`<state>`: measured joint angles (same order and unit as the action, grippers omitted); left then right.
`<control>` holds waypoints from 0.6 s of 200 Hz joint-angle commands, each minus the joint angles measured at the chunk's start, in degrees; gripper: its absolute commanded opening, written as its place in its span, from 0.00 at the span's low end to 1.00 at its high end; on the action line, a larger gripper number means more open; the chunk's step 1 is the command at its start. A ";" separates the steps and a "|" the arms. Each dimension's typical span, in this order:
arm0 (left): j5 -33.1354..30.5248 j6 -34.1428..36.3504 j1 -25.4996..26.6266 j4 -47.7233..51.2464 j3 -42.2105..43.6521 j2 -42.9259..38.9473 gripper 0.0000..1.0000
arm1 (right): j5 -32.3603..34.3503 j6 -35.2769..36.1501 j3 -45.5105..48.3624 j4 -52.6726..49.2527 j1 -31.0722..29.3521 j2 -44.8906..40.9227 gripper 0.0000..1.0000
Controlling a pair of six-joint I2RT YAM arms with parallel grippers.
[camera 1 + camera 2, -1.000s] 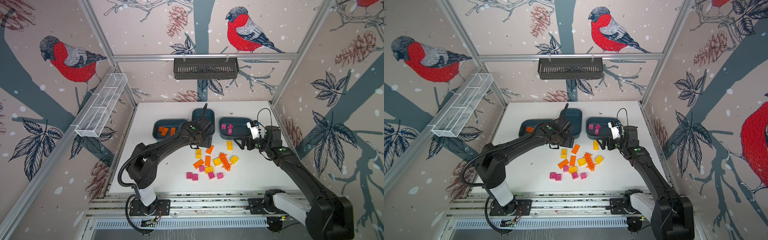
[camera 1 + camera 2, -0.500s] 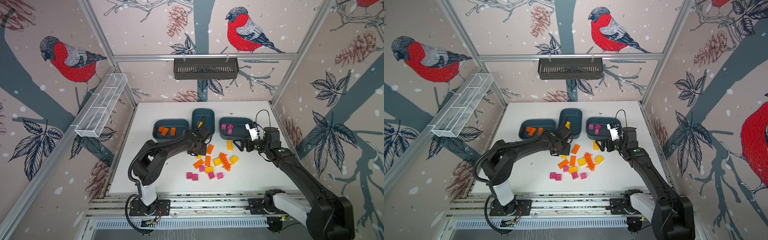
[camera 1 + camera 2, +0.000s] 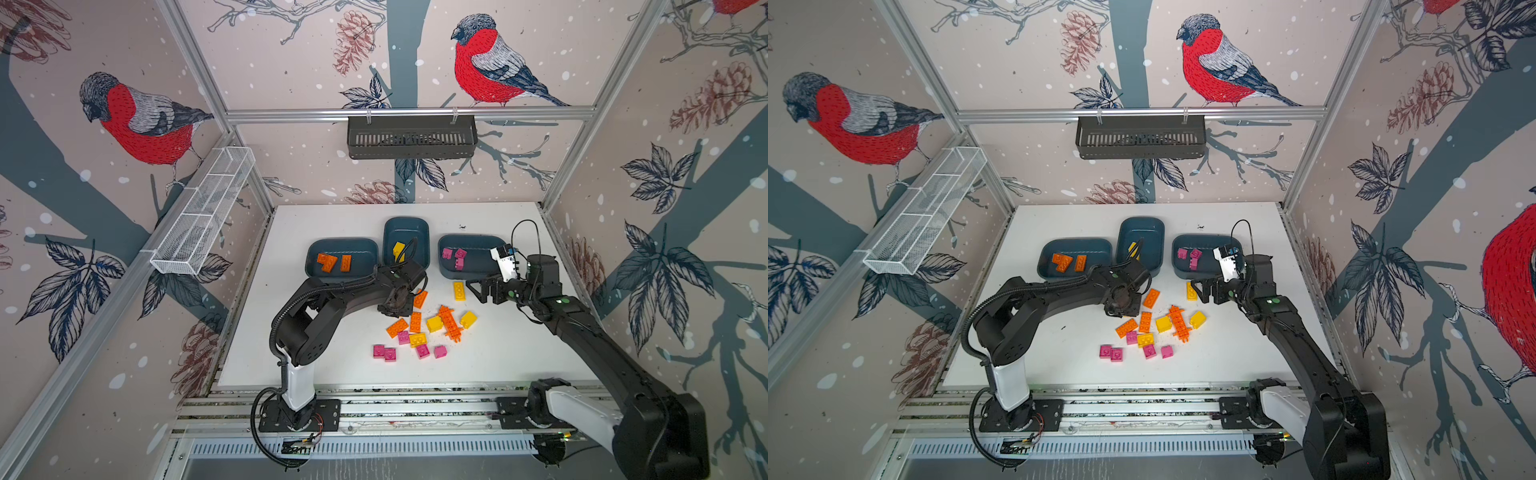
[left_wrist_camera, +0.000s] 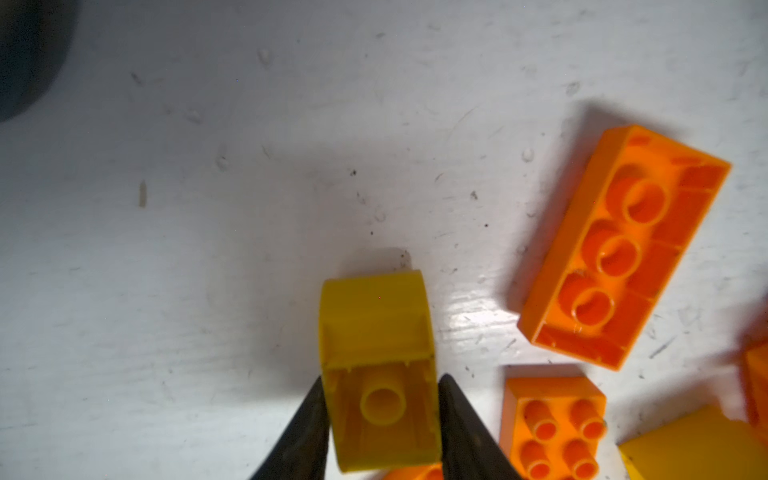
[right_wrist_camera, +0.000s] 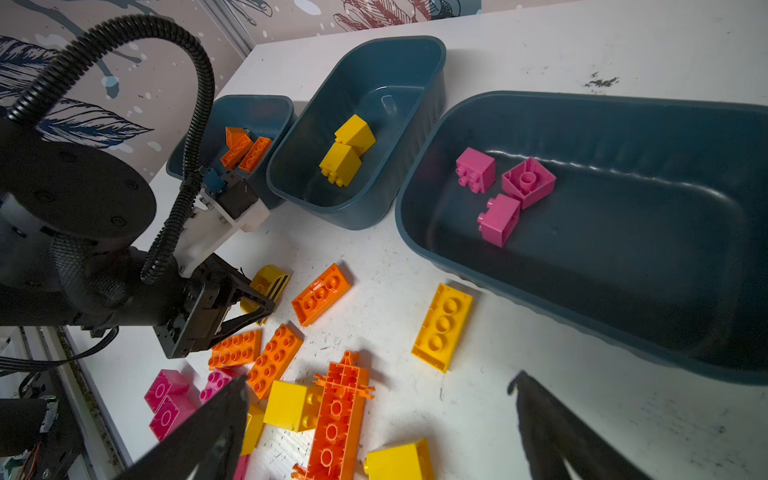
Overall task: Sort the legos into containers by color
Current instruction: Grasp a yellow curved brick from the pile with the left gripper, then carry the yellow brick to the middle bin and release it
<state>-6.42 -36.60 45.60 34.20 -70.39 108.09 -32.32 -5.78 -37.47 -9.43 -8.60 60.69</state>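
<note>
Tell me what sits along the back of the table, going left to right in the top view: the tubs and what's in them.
First tub with orange bricks → middle tub with yellow bricks → last tub with pink bricks.

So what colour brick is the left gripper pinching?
Yellow; the brick in the left gripper shows best in the left wrist view.

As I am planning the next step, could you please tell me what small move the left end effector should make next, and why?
Probably lift straight up: the left end effector has its fingers against both sides of the yellow brick, which lies on the table; the middle tub holds yellow bricks.
</note>
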 commanded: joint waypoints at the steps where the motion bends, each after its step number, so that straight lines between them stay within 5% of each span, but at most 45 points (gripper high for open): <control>1: -1.82 -0.80 0.10 1.17 -0.66 -0.35 0.32 | 0.12 0.42 0.12 -0.34 -0.01 -0.46 0.99; 71: -8.21 3.20 -1.40 11.36 -14.33 -2.22 0.29 | 0.10 0.08 -0.05 0.18 0.03 -0.65 0.99; 120: -10.39 10.12 -7.53 12.94 -31.34 6.87 0.30 | 0.19 -0.06 -0.10 0.24 0.01 -0.94 0.99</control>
<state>-13.78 -30.89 40.16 44.27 -95.77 111.28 -32.32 -5.82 -37.28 -10.02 -8.60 60.27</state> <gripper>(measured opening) 0.343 0.995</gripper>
